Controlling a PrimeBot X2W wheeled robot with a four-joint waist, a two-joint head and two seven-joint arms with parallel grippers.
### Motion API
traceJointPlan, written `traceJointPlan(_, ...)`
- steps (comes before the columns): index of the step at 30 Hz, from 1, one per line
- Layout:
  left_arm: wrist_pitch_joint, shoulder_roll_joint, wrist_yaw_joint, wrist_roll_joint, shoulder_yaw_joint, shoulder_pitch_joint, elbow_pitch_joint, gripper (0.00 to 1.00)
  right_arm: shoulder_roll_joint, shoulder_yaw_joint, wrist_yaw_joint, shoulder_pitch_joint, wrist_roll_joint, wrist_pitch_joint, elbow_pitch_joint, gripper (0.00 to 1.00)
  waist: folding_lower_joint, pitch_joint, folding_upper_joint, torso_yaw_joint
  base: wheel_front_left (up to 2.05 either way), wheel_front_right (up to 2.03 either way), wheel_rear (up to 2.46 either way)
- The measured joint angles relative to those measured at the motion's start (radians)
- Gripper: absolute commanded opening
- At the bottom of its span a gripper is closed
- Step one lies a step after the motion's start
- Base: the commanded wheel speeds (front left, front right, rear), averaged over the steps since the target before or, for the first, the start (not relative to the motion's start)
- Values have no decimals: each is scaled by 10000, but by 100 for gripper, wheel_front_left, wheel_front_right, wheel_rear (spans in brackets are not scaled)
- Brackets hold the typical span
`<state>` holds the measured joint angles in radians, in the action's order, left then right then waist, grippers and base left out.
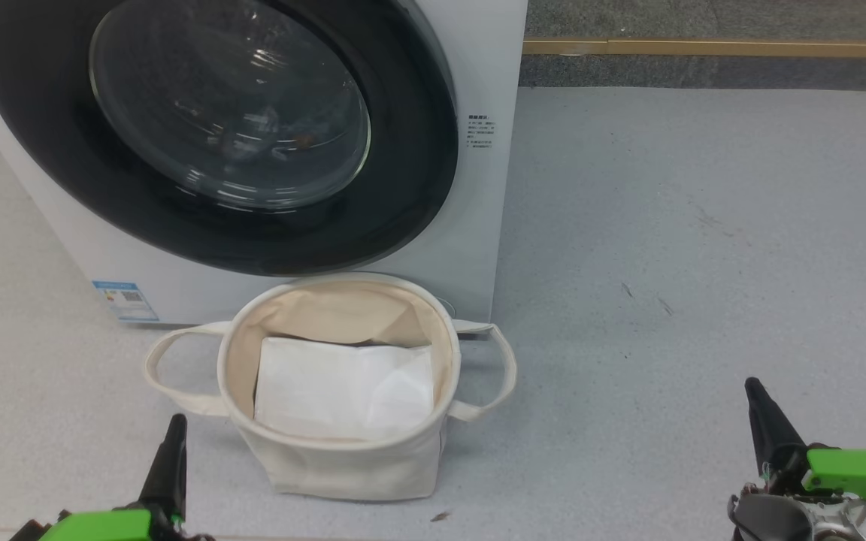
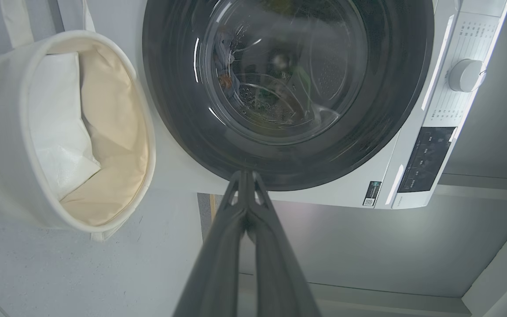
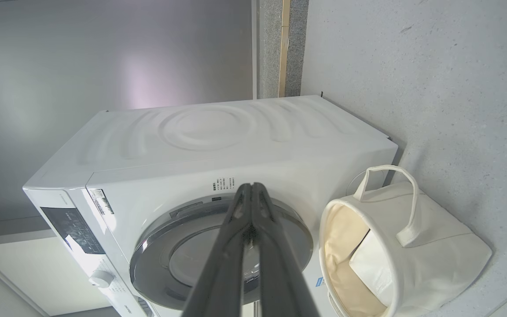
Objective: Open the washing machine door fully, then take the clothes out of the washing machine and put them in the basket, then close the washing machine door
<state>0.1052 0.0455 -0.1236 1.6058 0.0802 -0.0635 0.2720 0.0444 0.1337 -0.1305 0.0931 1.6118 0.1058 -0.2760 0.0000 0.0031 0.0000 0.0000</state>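
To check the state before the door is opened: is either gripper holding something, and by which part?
Nothing is held. The left gripper and the right gripper are both shut and empty.

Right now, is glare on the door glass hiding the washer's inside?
Head view: bright streaks on the door glass mask the inside. Left wrist view: less glare, drum holes show through. Right wrist view: door looks washed-out grey, partly behind the right hand.
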Motion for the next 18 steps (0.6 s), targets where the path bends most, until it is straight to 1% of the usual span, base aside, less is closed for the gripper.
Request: traceJointPlan(18, 0, 0, 0, 0, 0, 0, 0, 0, 0, 0, 0, 0, 0, 0, 0, 0, 0, 0, 0, 0, 0, 0, 0)
